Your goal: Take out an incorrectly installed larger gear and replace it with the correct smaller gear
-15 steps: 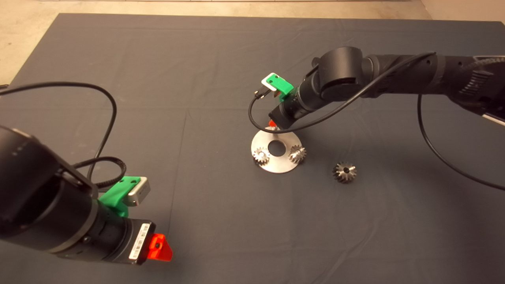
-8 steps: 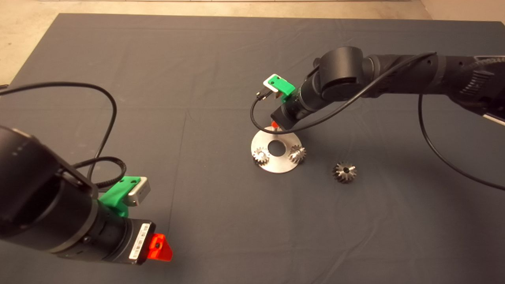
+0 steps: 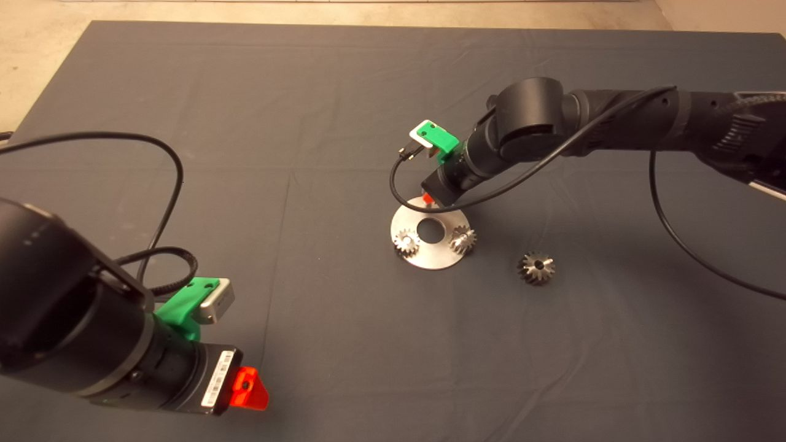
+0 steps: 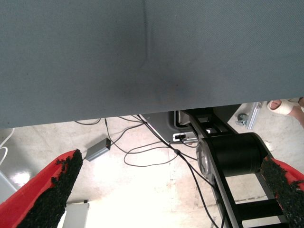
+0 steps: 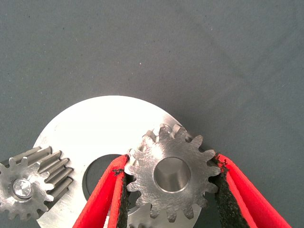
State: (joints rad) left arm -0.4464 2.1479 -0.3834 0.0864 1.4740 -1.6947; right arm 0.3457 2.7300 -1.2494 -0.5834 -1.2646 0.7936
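— Two small shiny gears [image 3: 406, 241] stand on the round steel plate [image 3: 428, 258], one either side of its centre hole. What's the plate like?

— Flat, brushed metal, lying on the dark woven mat [image 3: 307, 123]. The larger gear [image 3: 536, 267] rests on the mat to the right of the plate, apart from it. It is steel with long flared teeth and a star outline. Its dark bore faces up, so its axis stands upright.

— And the smaller gear?

— The head view hides it. There the right gripper [image 3: 428, 199] sits at the plate's far edge, and the black wrist covers what it holds. The right wrist view shows the smaller gear [image 5: 172, 173], grey with short even teeth, over the plate's rim beside the centre hole. Its flat face and bore point straight at that camera.

— So the right gripper [image 5: 171, 165] has it?

— Yes. Its rough black pads [image 5: 122, 190] press the teeth on opposite sides. Whether the gear touches the plate I cannot tell.

— The other arm?

— The left gripper [image 3: 249, 388] hangs over the mat, well to the left of the plate and nearer the camera. Its wrist view shows the fingers [image 4: 52, 190] spread wide on nothing, with pale floor, cables [image 4: 142, 154] and a person's sandalled foot [image 4: 285, 107] past the mat's edge.
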